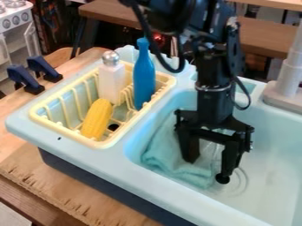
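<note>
Nearest the camera, the sink unit's front rim (159, 186) bounds the basin, the biggest thing you have to mind: a low sideways sweep could knock the gripper against its walls. Your arm (213, 73) comes down over the basin, and its looping cable (173, 70) could catch on the bottle if swung toward the rack. You have the gripper (206, 167) low inside the basin, its fingers well apart. Beside the basin, the yellow rack (65, 133) could be jogged by a wide swing. Your teal cloth (171, 154) lies crumpled on the basin's rack side, around the farther fingertip; I can't tell whether they touch. Closing there might pinch only a fold that slips out, or press a tip into the basin floor. In the rack beside the basin, the upright blue bottle (143, 73) is tall enough to topple, the white shaker (112, 84) less so, and the tilted corn (97, 119) might slide if the rack is bumped.
</note>
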Robot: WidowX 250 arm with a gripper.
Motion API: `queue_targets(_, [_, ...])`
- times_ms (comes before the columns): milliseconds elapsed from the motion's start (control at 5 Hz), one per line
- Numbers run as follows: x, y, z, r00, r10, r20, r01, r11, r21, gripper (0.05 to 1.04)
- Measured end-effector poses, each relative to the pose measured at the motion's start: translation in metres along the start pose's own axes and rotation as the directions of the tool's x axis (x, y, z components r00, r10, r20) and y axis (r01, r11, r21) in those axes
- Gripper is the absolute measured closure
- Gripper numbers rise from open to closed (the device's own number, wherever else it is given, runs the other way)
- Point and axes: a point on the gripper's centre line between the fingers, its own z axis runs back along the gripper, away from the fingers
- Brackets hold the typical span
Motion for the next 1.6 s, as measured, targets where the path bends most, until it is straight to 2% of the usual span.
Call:
queue_targets(200, [0.013, -0.009, 0.002, 0.999, -0.037, 0.006, 0.037, 0.998, 0.048, 0.08])
queue_targets(600, [0.016, -0.024, 0.002, 0.997, -0.08, 0.022, 0.079, 0.995, 0.063, 0.081])
queue_targets(800, [0.013, -0.024, 0.004, 0.996, -0.071, 0.05, 0.068, 0.996, 0.058, 0.081])
queue_targets(1000, [-0.004, -0.033, 0.01, 0.994, -0.076, 0.073, 0.074, 0.997, 0.039, 0.081])
queue_targets(1200, [-0.024, -0.041, 0.042, 0.979, -0.101, 0.177, 0.1, 0.995, 0.017, 0.081])
queue_targets(1400, [-0.036, -0.037, 0.061, 0.968, -0.104, 0.227, 0.106, 0.994, 0.005, 0.081])
queue_targets(1600, [-0.044, -0.031, 0.07, 0.969, -0.095, 0.229, 0.1, 0.995, -0.008, 0.081])
